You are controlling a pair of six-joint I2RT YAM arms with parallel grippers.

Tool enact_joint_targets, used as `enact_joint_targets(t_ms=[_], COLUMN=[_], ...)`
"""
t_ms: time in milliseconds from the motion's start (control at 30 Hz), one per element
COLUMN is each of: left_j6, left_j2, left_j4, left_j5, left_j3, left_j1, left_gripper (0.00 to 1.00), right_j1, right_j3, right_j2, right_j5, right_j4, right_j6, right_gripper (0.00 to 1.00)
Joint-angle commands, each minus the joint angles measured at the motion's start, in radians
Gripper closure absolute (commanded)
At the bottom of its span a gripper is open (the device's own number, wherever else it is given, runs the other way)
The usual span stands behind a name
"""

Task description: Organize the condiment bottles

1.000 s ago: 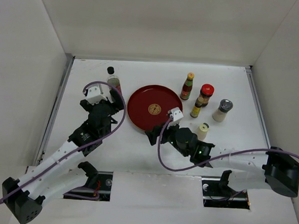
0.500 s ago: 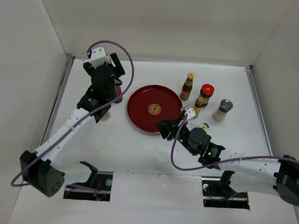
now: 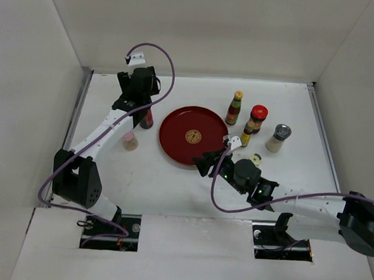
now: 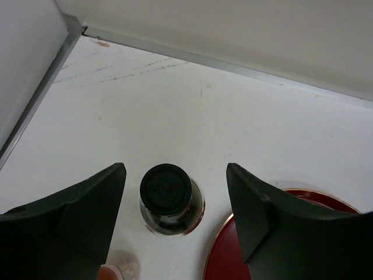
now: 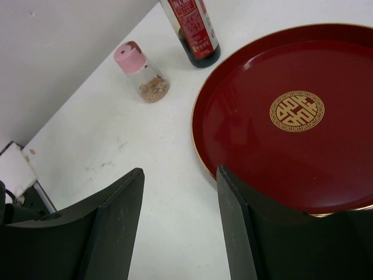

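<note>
The black-capped bottle is standing upright, showing the spread left gripper its cap and clear shoulder; the spread, empty right gripper's view is catching its red label.

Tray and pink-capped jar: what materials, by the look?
Tray: glossy red and smooth, with soft reflections, a gold emblem and a thin gold rim line. It looks lacquered; plastic or wood underneath, can't tell. Pink-capped jar: clear body with brown contents showing through, so glass or clear plastic. The cap is matte pink, likely plastic.
</note>
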Motion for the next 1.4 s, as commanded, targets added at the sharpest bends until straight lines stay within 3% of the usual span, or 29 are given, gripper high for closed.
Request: enact_joint_targets(t_ms=[0,467,533,700,1067,1367], left_j6=[0.003,-0.013,-0.013,-0.019,0.0,0.015], left_j2=[-0.005,0.032,0.035,0.009,-0.146,-0.11], left_j4=[0.019,0.03,0.03,0.037,0.116,0.157], left_j5=[0.015,0.004,0.004,-0.011,-0.04,-0.026], left_j3=[0.06,0.028,0.027,0.024,0.069,0.122], left_j1=[0.01,0.025,0.028,0.031,-0.018,-0.191], left_gripper=[0.33,0.49,0.55,0.82,0.85,0.85], right_j1=[-0.007,-0.043,-0.045,-0.05,-0.051,-0.106], right_j3=[0.014,-0.003,-0.004,-0.007,-0.012,-0.044], right_j2=[0.007,-0.013,-0.016,-0.022,-0.02,-0.069], right_j5=[-0.024,-0.024,-0.024,-0.024,-0.019,0.007], right_j4=[0.061,0.056,0.056,0.058,0.063,0.072], right_j6=[0.012,0.012,0.012,0.014,0.015,0.06], right_gripper=[0.41,0.4,0.4,0.4,0.38,0.37])
